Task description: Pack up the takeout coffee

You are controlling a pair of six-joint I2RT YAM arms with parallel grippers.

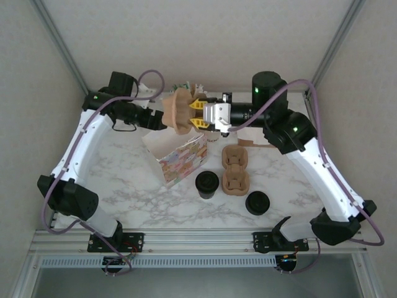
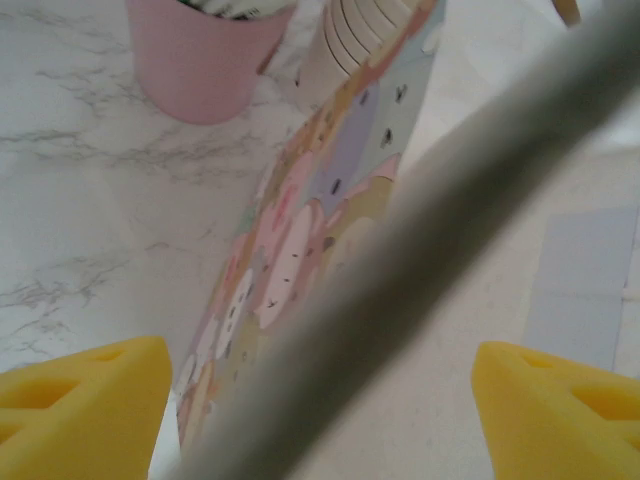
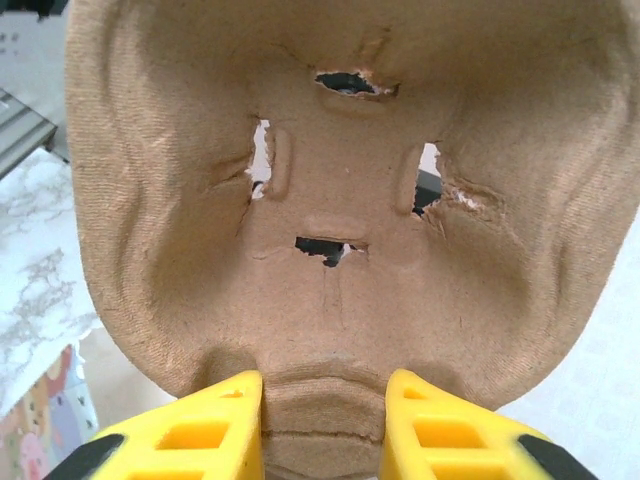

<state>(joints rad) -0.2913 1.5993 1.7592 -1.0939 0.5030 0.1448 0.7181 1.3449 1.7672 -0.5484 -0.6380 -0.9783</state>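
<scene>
Takeout coffee (image 1: 207,184) stands upright on the marble table (image 1: 124,186) nearest me, black lid up, just off the near corner of the paper bag (image 1: 177,155); to its right and a touch nearer sits a round black thing (image 1: 257,203), and from above I can't tell whether there's a cup under it; just behind those two a loose pulp carrier (image 1: 236,169) lies flat on the marble, close beside the coffee. Bag next: it stands open-mouthed, sides printed with pastel cartoon figures; I can't make out any lettering on it. At its far side my left gripper (image 2: 320,400) hangs with yellow fingers spread wide; a blurred grey band (image 2: 430,230) cuts across the gap and blocks much of that wrist view; nothing pinched that I can see. My right gripper (image 3: 325,420) is opposite it, fingers pressed onto the rim of the held pulp carrier (image 3: 340,200), which is up in the air over the bag's far side, torn cup holes facing the wrist camera. Farthest back, a pink cup (image 2: 200,60) and a stack of cream paper cups (image 2: 360,30) stand side by side behind the bag.
</scene>
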